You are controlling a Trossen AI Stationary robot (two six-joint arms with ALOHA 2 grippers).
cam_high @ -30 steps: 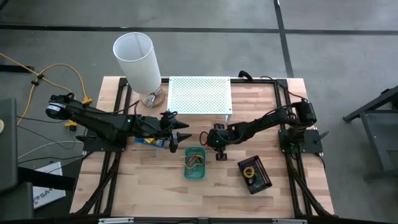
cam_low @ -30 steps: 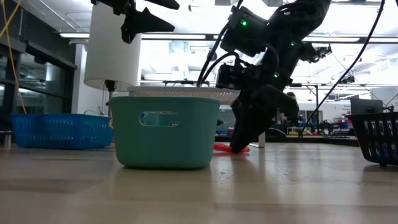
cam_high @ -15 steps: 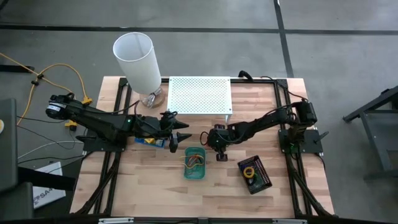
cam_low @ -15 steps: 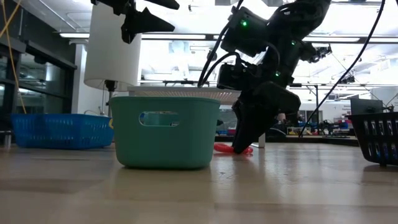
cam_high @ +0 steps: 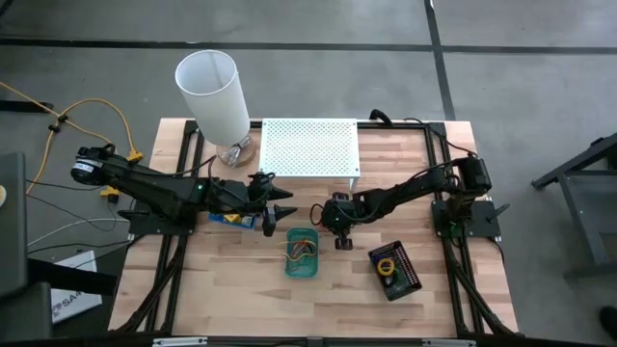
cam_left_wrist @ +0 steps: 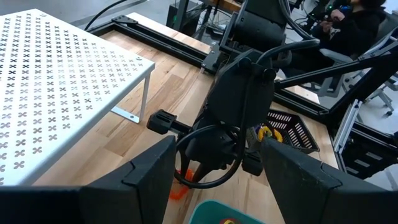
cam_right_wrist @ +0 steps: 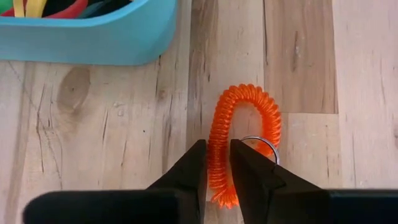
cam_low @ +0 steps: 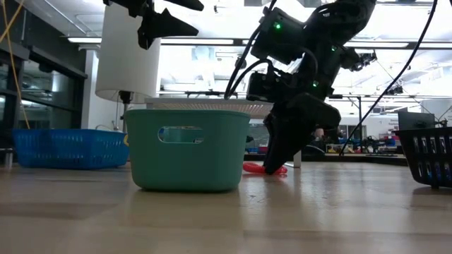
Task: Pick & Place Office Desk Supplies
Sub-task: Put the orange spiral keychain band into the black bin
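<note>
From above, I see my right claw (cam_high: 330, 218) low over the bench (cam_high: 231, 289), just beside the green tray (cam_high: 302, 253), which holds a few coloured rings. The black tray (cam_high: 395, 271) with a yellow item sits apart toward the right arm's side. My left claw (cam_high: 280, 214) hangs over bare wood to the right of the blue tray (cam_high: 231, 219), its fingers spread and carrying nothing.

At bench level, the right claw (cam_low: 272, 166) is tipped down onto a red-orange coil ring (cam_low: 256, 168) lying on the wood behind the green tray (cam_low: 187, 148).

Through the left wrist, I look past the spread fingers (cam_left_wrist: 143, 180) at the right arm bent down beside the white perforated shelf (cam_left_wrist: 56, 87).

Through the right wrist, the two fingers (cam_right_wrist: 186, 168) are closing around one side of the orange coil ring (cam_right_wrist: 245, 134), not yet clenched on it while it lies flat on the bench, a small metal loop at its end, the tray's edge close by.
</note>
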